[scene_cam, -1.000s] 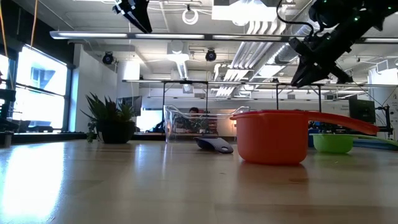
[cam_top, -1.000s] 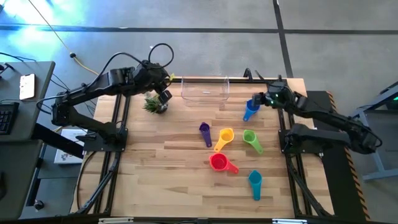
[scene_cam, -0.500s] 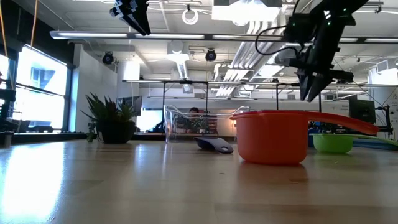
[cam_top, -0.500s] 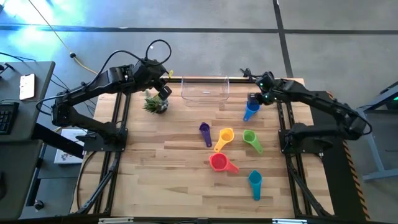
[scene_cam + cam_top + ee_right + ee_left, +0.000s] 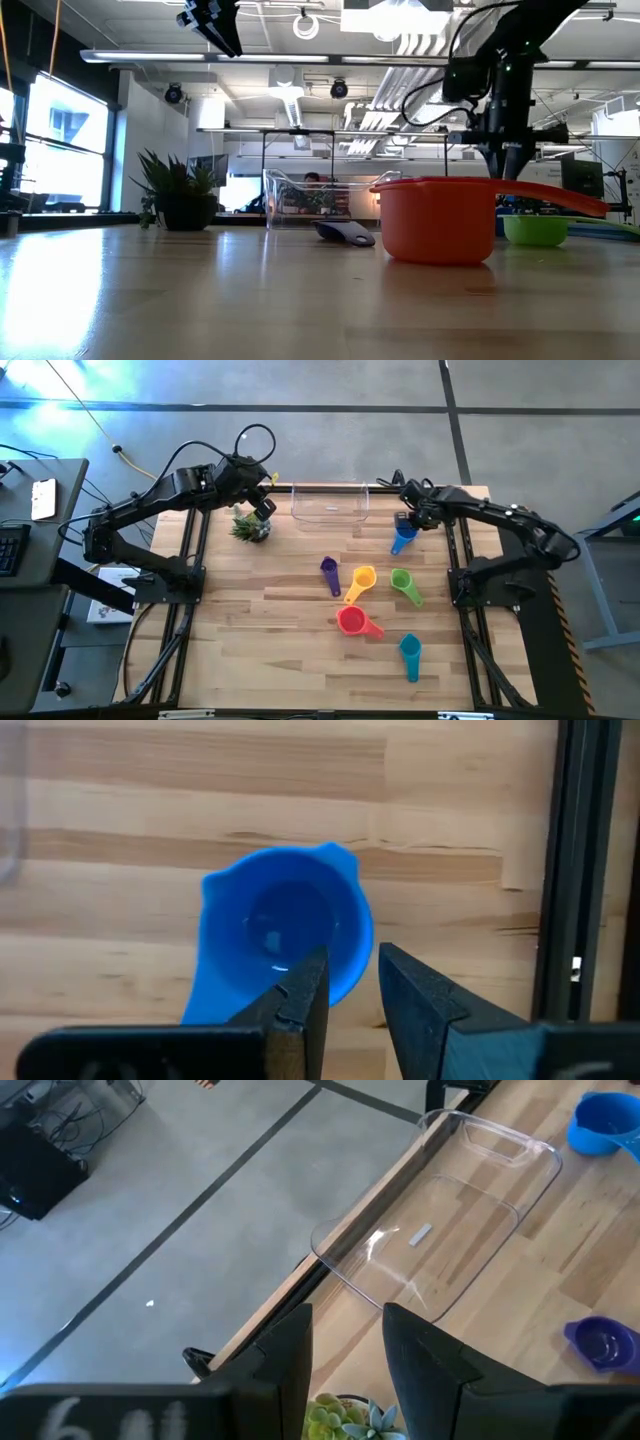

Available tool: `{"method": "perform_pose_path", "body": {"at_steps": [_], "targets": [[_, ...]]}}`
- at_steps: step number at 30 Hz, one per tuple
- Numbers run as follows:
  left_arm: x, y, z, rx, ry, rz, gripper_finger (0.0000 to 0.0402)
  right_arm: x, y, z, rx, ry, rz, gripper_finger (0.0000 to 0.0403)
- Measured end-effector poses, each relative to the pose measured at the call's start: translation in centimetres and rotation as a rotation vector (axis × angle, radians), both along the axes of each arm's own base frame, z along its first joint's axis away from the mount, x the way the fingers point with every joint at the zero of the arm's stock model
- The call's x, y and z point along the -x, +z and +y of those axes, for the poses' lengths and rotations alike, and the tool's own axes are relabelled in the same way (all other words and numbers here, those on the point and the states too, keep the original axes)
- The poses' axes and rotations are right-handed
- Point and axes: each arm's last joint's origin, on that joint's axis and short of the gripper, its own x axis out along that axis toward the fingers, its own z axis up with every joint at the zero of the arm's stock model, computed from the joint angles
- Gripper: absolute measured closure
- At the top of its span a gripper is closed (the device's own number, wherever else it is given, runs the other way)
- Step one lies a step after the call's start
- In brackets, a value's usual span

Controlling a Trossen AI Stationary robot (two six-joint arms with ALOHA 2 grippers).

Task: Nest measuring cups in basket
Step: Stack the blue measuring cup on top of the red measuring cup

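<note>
A lab or open-plan workshop: bare concrete floor [image 5: 330,420], exposed ceiling ducts [image 5: 420,60], strip lights, and a wooden desk [image 5: 300,610] on a black metal frame.

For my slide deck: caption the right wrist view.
Right gripper poised directly above the blue measuring cup on the wooden table, fingers slightly parted.
</note>
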Motion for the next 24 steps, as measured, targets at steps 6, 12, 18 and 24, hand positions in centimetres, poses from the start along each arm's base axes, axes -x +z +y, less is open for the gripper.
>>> {"method": "perform_pose_path", "body": {"at_steps": [6,12,18,24], "targets": [[0.0,0.0,0.0,0.000,0.000,0.000,0.0289,-0.3,-1.7,-1.1,-0.038,-0.024,0.063,0.0320],[0.0,0.0,0.0,-0.008,-0.013,0.013,0.0289,-0.5,-2.8,-2.0,-0.050,-0.032,0.081,0.0320],[0.0,0.0,0.0,-0.008,-0.012,0.013,0.0289,-0.5,-3.6,-2.4,-0.083,-0.023,0.102,0.0320],[0.0,0.0,0.0,-0.008,-0.012,0.013,0.0289,-0.7,-4.0,-2.5,-0.088,-0.006,0.108,0.0320]]}}
